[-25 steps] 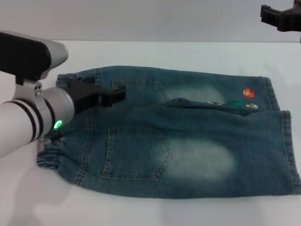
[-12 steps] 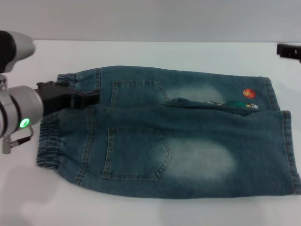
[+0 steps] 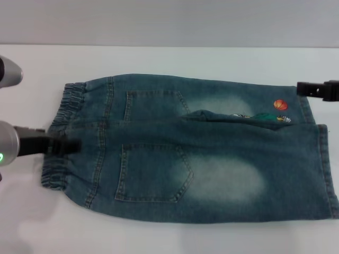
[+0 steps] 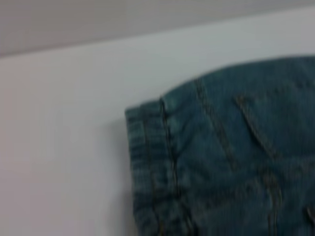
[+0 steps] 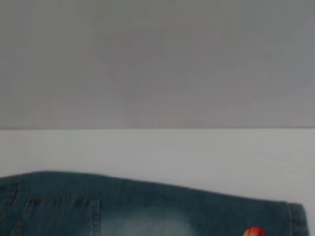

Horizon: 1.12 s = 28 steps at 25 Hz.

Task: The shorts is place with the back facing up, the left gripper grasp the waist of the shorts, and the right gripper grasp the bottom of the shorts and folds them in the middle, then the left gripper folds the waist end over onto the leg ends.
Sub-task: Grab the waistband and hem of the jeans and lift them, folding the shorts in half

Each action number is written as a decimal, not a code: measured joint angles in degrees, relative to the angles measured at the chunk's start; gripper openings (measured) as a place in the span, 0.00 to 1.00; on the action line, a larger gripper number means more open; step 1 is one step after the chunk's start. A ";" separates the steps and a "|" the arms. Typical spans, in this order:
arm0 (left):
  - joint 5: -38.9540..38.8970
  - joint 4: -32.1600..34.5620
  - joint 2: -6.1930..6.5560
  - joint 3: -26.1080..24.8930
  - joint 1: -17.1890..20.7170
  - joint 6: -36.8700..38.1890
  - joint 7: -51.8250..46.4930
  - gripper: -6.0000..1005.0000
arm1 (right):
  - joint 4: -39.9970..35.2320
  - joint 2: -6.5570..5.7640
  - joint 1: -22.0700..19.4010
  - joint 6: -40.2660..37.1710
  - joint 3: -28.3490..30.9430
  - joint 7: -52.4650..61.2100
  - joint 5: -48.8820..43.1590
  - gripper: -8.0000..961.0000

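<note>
The blue denim shorts (image 3: 201,148) lie flat with the back pockets up, the elastic waist (image 3: 61,137) at the left and the leg ends (image 3: 320,159) at the right. An orange ball patch (image 3: 280,105) sits near the far leg hem. My left gripper (image 3: 71,146) reaches in from the left, its dark tip over the middle of the waistband. My right gripper (image 3: 303,88) comes in from the right edge, level with the far corner of the leg hem. The left wrist view shows the waistband corner (image 4: 150,157). In the right wrist view I see the shorts' far edge (image 5: 147,206).
The shorts rest on a white table (image 3: 169,58), and a grey wall rises behind it. Bare tabletop lies in front of the shorts (image 3: 159,238) and to their left.
My left gripper has drawn back to the left and nearer, from over the far pocket to the waistband's middle. My right gripper has come down from the top right corner to the leg hem.
</note>
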 joint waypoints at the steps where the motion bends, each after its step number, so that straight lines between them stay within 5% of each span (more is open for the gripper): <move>1: 0.38 -0.05 -0.04 -0.14 -0.41 -2.18 -0.20 0.82 | 0.14 0.04 -0.13 0.03 -0.78 0.23 -0.20 0.73; 8: 3.57 -0.10 -0.08 0.29 -3.24 -9.53 -2.99 0.82 | 0.54 0.02 -0.33 -0.52 -1.68 0.52 -0.62 0.72; 28: 3.85 1.33 -0.23 0.39 -6.46 -15.34 -10.49 0.82 | 3.68 -0.30 0.69 -4.25 -2.04 -0.16 -4.35 0.72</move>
